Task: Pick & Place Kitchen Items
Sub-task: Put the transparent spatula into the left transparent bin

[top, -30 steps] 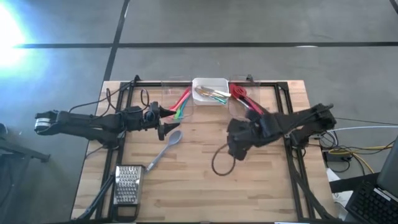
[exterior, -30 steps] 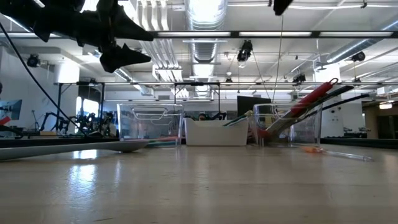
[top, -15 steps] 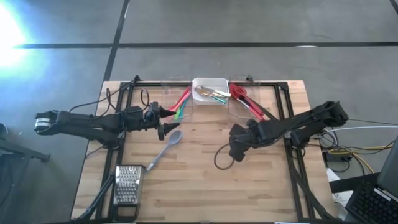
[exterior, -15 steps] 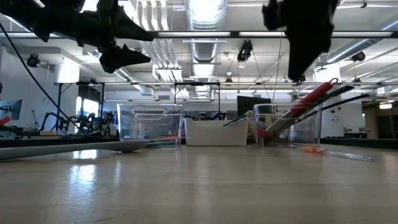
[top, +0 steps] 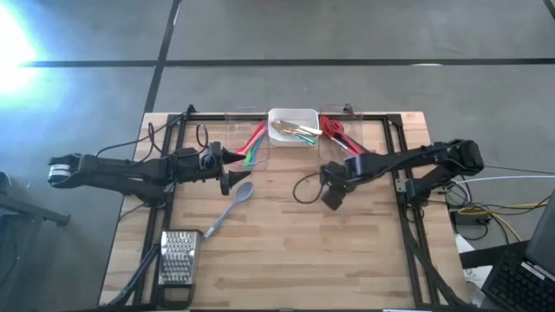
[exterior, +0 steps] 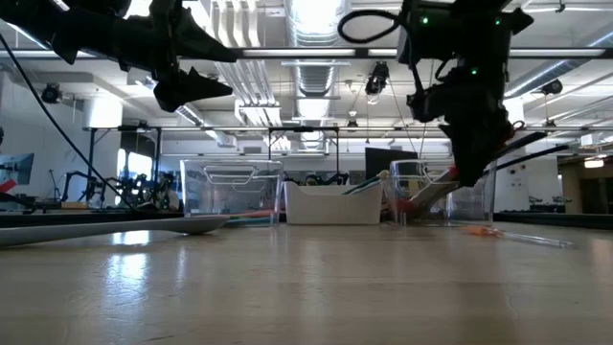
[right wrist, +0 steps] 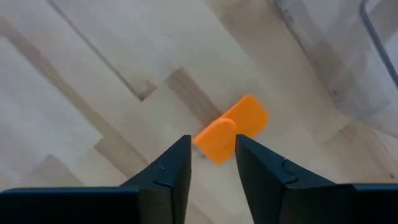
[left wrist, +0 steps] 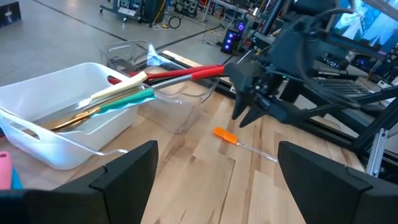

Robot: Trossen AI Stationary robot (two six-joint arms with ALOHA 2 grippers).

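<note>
Right gripper [top: 333,196] hangs over the table [top: 364,260] mid-right, just in front of the clear bin [top: 340,143] holding red and black utensils [top: 340,137]. In the right wrist view its fingers [right wrist: 168,171] stand a little apart, nothing gripped, pointing down at a small tool with an orange handle [right wrist: 231,129] lying flat on the wood just beyond the fingertips, near the clear bin's corner. The left wrist view shows the same orange handle [left wrist: 224,134] with a thin metal shaft running off it, on the table under the right gripper [left wrist: 249,112] and not touching it. In the low view the right gripper [exterior: 471,163] is above the table surface, in front of the clear bin [exterior: 442,195]. Left gripper [top: 228,179] hovers mid-left, beside the other clear bin [top: 247,139] with red and green utensils [top: 252,146]; its fingers [left wrist: 124,171] are spread wide and empty. White tray [top: 293,127] sits between the two bins at the far edge, with gold and green-handled cutlery [top: 293,131] inside. Grey spoon [top: 231,206] lies flat on the table just in front of the left gripper, bowl toward it, handle angled toward the grater [top: 177,256] at the near-left corner. Grater is flat, well apart from both grippers.
</note>
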